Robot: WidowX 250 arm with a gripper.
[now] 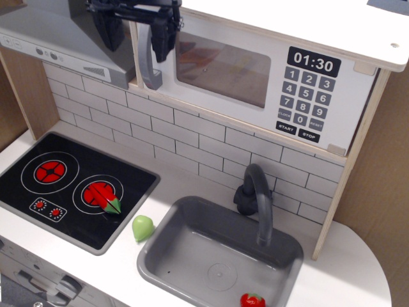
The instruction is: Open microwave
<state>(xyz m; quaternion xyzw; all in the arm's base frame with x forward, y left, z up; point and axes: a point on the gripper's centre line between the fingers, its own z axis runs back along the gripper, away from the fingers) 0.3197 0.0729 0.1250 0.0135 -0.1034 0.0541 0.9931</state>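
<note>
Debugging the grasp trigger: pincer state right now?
Pincer: open, holding nothing, its fingers either side of the top of the microwave's grey bar handle, not closed on it.

white microwave (pixel 255 70), grey sink (pixel 192 256), black hob (pixel 19 192) with red rings
</note>
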